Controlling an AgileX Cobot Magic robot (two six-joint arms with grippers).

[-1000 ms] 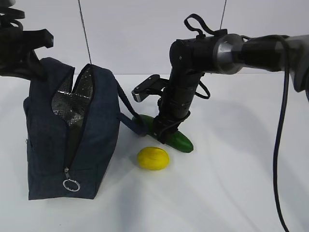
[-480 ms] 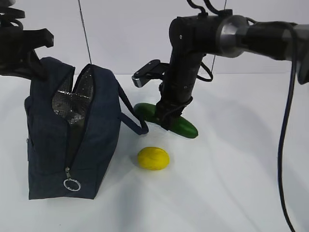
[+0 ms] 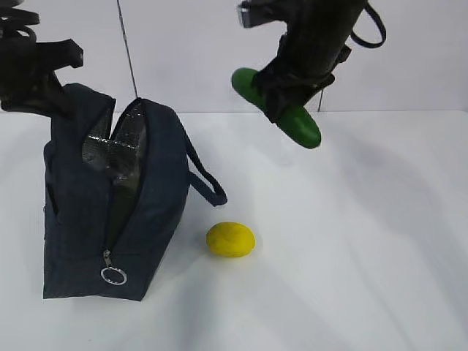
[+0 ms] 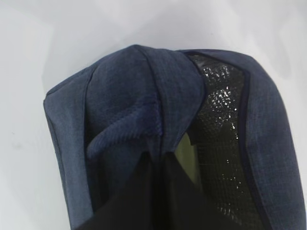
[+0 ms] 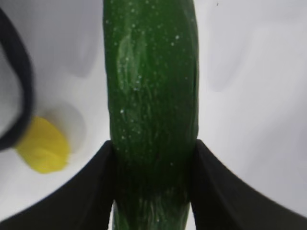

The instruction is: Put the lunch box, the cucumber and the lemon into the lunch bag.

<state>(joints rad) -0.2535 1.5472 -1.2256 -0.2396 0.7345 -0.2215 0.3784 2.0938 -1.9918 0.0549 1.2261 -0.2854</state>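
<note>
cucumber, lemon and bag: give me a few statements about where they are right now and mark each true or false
1. The cucumber is lifted clear of the table in the right gripper. True.
2. The lemon is already inside the lunch bag. False: it lies on the table, to the right of the bag.
3. The lunch bag is zipped shut. False: its top gapes open and the silver lining shows.
4. The left gripper pinches the bag's fabric at the top edge. True.
5. The cucumber is directly above the bag's opening. False: in the exterior view it hangs well to the right of the bag.
</note>
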